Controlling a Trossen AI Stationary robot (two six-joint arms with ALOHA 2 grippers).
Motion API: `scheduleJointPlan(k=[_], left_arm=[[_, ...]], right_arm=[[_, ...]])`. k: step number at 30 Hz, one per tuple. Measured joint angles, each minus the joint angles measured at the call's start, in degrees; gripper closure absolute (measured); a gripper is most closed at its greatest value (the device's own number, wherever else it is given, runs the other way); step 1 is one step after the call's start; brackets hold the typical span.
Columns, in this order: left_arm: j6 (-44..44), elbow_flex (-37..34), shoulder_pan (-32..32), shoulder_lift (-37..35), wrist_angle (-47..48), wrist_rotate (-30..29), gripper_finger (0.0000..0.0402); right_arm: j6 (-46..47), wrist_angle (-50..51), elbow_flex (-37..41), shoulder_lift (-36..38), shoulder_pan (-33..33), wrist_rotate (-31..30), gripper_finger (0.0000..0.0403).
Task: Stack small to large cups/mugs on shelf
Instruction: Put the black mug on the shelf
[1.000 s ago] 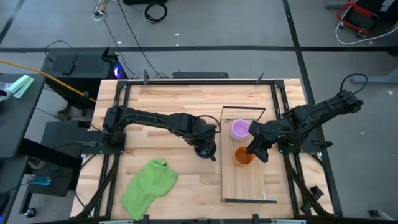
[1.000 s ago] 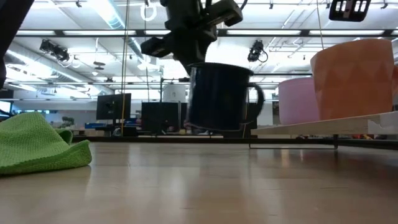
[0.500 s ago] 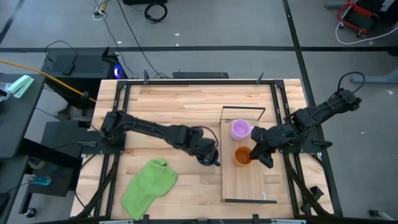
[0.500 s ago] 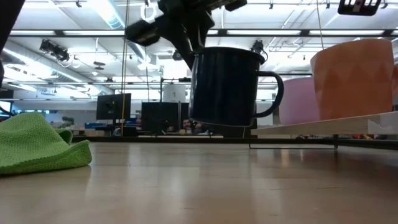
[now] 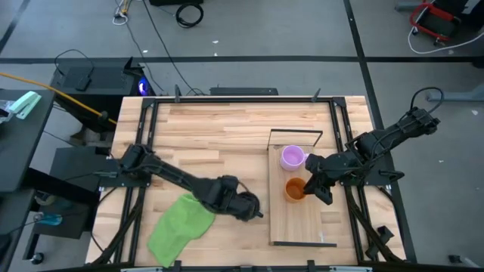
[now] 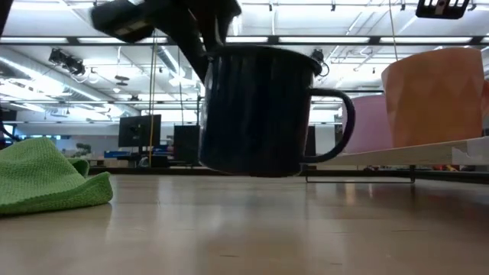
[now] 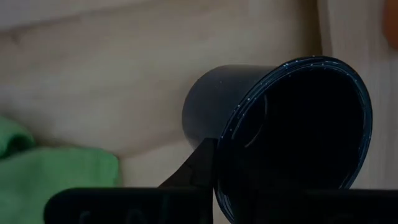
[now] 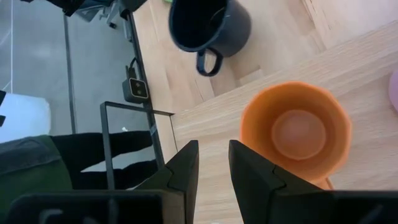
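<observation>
My left gripper (image 5: 246,205) is shut on the black mug (image 6: 256,111) and holds it over the tabletop, left of the shelf (image 5: 302,227) and beside the green cloth (image 5: 181,223). The mug's handle (image 6: 336,126) points toward the shelf. The purple mug (image 5: 292,157) and the orange mug (image 5: 295,189) stand upright side by side on the light-wood shelf board. My right gripper (image 8: 214,165) is open and empty, over the shelf just right of the orange mug (image 8: 295,134). My left gripper holds the black mug by its rim (image 7: 231,134), on the side away from the handle. One finger (image 7: 199,165) lies on the outer wall; the other is hidden in the dark inside. The fingers come from above. The mug hangs roughly upright, lifted clear of the table.
The shelf's thin black wire frame (image 5: 296,132) rises at its far end, and another stands at its near end (image 5: 302,243). The green cloth (image 6: 46,176) lies crumpled at the table's near left. Bare shelf board lies nearer than the orange mug.
My left gripper has carried the black mug toward the table's near edge, still shut on it; the mug has stayed lifted and roughly upright. My right gripper has drawn back a little from the orange mug toward the table's right edge.
</observation>
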State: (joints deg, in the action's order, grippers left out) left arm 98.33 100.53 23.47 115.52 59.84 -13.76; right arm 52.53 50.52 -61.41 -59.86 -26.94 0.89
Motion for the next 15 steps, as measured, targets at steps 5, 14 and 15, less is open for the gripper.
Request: scheduleJointPlan(k=[5,14,15], left_arm=[[5.83,-0.02,3.43,0.0,-1.56,-1.76,0.0372],[16.29,-0.02,8.37,0.04,-2.24,-3.19,0.0372],[17.54,0.0,8.79,0.34,-2.24,-3.94,0.0372]], right_arm=[[0.42,0.0,0.0,0.0,0.0,0.01,0.0306],[-0.21,0.0,0.0,-0.09,0.0,1.43,0.0306],[-0.44,0.0,0.0,-0.09,0.0,1.7,0.0306]])
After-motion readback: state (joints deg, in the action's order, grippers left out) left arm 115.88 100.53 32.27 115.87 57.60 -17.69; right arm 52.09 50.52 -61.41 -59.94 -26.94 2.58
